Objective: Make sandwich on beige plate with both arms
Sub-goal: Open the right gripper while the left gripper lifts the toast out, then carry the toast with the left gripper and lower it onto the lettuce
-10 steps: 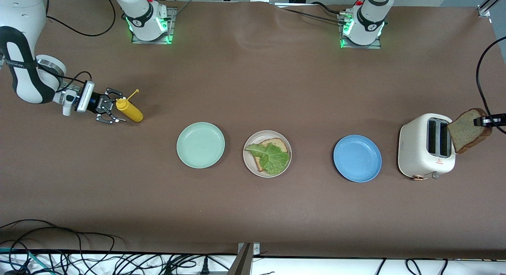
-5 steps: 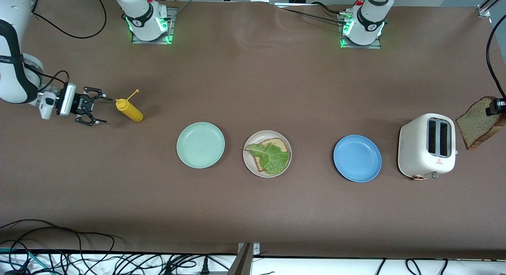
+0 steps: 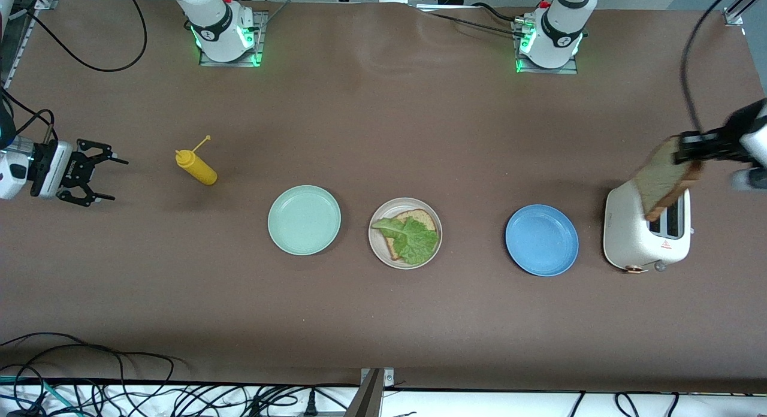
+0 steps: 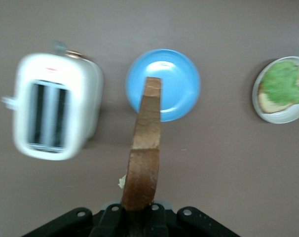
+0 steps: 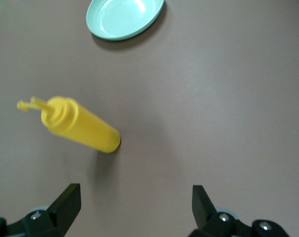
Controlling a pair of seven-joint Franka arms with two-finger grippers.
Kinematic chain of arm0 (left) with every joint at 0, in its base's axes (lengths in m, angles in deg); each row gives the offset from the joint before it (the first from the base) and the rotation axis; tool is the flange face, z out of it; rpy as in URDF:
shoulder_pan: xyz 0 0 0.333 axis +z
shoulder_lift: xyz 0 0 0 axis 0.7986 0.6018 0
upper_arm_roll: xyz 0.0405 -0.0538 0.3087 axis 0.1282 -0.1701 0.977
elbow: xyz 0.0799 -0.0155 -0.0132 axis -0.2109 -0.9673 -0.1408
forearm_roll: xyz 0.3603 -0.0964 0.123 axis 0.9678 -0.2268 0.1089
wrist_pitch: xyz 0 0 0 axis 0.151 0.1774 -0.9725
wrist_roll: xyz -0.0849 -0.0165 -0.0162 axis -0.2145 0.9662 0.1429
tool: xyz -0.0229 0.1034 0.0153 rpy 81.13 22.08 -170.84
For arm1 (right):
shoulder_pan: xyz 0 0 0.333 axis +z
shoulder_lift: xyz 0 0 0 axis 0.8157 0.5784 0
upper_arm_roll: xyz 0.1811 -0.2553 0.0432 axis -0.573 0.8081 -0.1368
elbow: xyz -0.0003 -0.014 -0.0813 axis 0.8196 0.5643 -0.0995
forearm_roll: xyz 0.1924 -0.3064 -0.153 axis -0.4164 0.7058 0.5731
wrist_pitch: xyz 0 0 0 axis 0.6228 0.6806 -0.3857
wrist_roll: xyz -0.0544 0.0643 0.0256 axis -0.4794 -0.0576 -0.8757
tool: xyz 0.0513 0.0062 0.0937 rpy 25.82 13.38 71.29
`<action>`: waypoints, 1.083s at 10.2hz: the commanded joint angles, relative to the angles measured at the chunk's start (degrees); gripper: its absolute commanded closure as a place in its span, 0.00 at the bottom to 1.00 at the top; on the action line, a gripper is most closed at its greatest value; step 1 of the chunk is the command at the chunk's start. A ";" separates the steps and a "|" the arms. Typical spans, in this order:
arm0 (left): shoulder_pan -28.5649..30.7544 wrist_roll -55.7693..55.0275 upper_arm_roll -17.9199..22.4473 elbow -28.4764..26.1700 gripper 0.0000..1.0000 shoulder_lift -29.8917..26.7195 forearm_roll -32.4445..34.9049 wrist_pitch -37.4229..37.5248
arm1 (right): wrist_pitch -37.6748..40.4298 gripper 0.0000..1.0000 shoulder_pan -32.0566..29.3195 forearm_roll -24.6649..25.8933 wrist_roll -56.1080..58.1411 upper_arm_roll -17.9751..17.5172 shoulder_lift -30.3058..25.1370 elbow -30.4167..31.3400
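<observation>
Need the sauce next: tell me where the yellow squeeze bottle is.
In the front view the yellow squeeze bottle stands on the table toward the right arm's end, between the open right gripper and the mint-green plate.

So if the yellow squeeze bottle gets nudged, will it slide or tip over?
The yellow squeeze bottle stands upright on a narrow base, tall for its width, so a push near the cap would probably topple it. Its round body would then likely roll. It looks like light plastic, so the open right pincer should lift it easily.

My left gripper (image 3: 689, 148) holds a bread slice (image 3: 665, 177) over the toaster (image 3: 629, 237). My right gripper (image 3: 102, 180) hangs spread, the mustard bottle (image 3: 196, 167) near its fingertips, apart.
</observation>
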 commanded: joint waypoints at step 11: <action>-25.18 -13.47 -0.14 -9.72 1.00 23.01 -43.71 -44.83 | 16.91 0.00 0.63 37.94 -99.11 -22.30 -9.80 -20.51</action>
